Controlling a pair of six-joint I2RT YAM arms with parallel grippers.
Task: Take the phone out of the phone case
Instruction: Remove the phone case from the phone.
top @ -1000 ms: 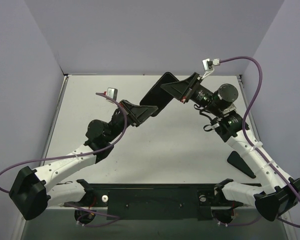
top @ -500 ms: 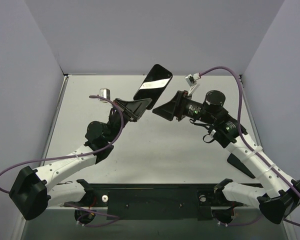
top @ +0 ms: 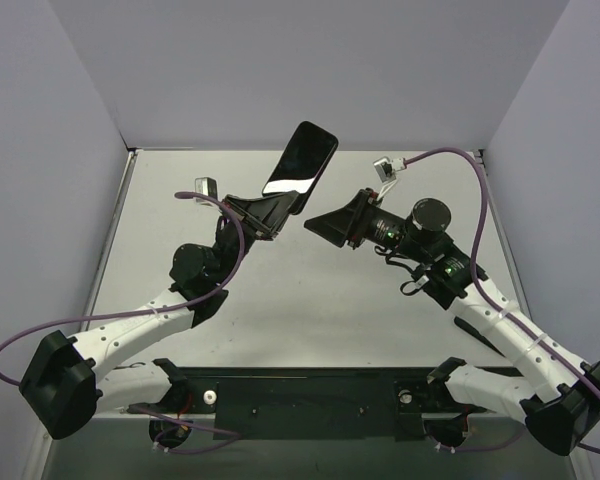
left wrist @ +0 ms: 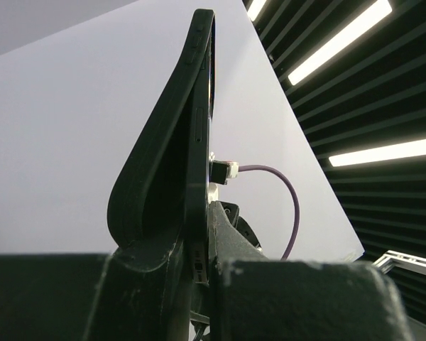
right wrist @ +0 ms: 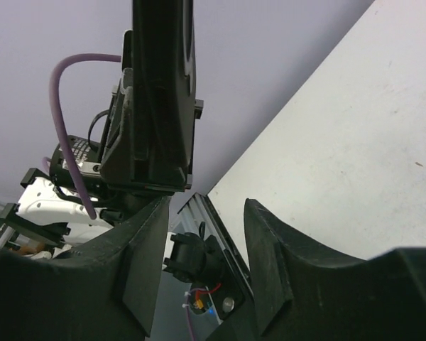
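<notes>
The left gripper (top: 280, 206) clamps the lower end of the phone (top: 302, 158), raised in the upper middle of the overhead frame, its case (left wrist: 145, 186) seemingly bowing off the back. The right gripper (top: 318, 222), wide and empty, gripped the top end a second ago and has moved down; next it should pinch the case alone.
</notes>
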